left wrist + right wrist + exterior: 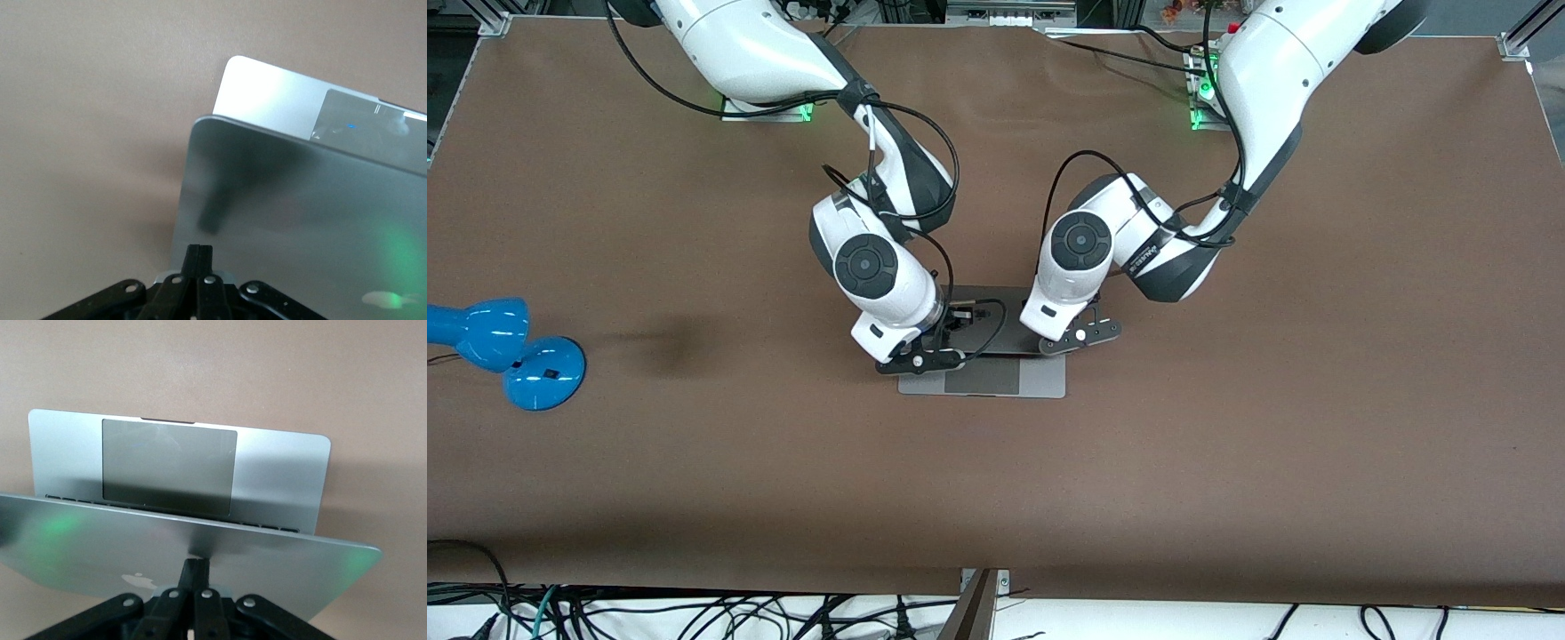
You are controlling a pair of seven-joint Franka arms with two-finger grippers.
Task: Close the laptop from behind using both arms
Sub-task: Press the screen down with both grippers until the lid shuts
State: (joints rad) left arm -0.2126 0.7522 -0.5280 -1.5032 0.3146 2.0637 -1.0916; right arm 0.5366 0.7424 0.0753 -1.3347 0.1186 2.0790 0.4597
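Observation:
The silver-grey laptop (983, 380) lies in the middle of the table, half shut, with its lid (1009, 322) tilted low over the base. My right gripper (925, 358) is shut, its tips against the back of the lid at the end toward the right arm. My left gripper (1080, 336) is shut too, its tips against the lid at the end toward the left arm. In the right wrist view the shut gripper (196, 564) touches the lid (80, 547) near the apple logo (139, 580), with the trackpad (167, 467) below the lid's edge. In the left wrist view the shut gripper (200, 251) touches the lid (300, 213).
A blue desk lamp (507, 351) lies on the brown table (1227, 444) toward the right arm's end. Cables run along the table edge nearest the front camera.

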